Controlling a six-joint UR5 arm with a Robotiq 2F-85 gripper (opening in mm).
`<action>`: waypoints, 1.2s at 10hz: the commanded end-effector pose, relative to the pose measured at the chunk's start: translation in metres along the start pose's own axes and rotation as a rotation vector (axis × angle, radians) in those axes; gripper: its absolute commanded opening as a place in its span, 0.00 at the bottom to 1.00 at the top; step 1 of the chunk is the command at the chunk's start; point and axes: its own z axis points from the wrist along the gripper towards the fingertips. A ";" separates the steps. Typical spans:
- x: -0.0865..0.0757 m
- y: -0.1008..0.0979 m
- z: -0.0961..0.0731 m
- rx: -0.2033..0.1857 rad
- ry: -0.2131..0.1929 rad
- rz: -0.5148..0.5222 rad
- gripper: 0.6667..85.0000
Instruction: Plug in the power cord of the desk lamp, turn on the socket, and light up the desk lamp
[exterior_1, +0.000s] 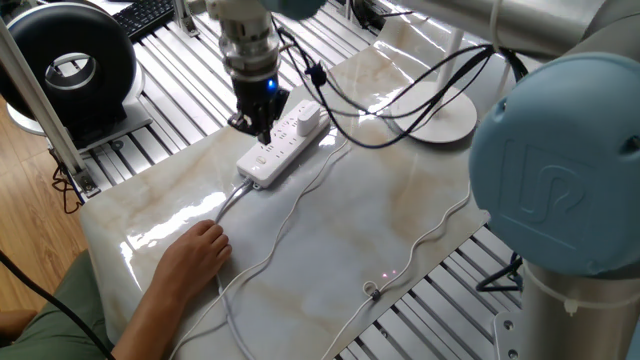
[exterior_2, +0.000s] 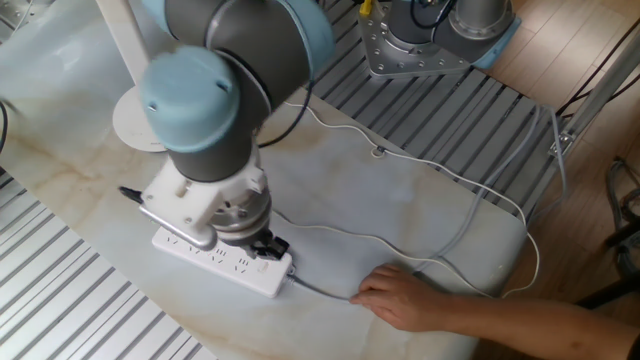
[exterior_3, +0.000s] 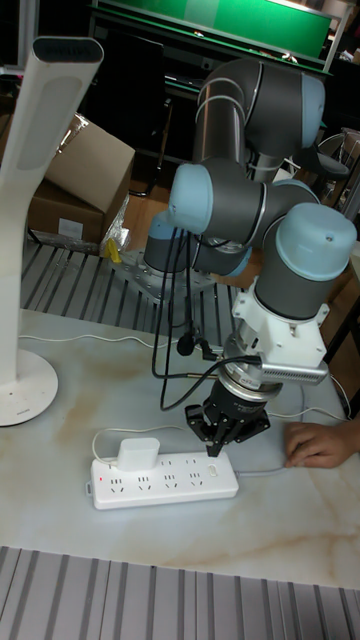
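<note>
Desk lamps: one (exterior_3: 40, 200) is standing on the desk (exterior_1: 330, 240).
Power strips: one (exterior_3: 165, 480) is lying there.
Plug blocks: one (exterior_3: 137, 453) is sitting in the strip.
Robot arms: one, carrying one end effector (exterior_3: 222, 432).
Human hands: one (exterior_1: 195, 255) is resting on the desk.
Black ring-shaped devices: one (exterior_1: 65, 65).

Power strip (exterior_3: 165, 479) is lying flat on the marble tabletop — white, with a row of outlets. The cord's square white plug (exterior_3: 136, 453) is sitting in one outlet. Desk lamp (exterior_3: 30, 240) is standing upright, well apart.
</note>
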 end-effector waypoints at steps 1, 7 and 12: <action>-0.005 -0.021 -0.017 0.005 0.010 -0.039 0.00; -0.009 -0.062 -0.032 0.075 0.034 -0.120 0.00; -0.004 -0.090 -0.043 0.137 0.052 -0.121 0.00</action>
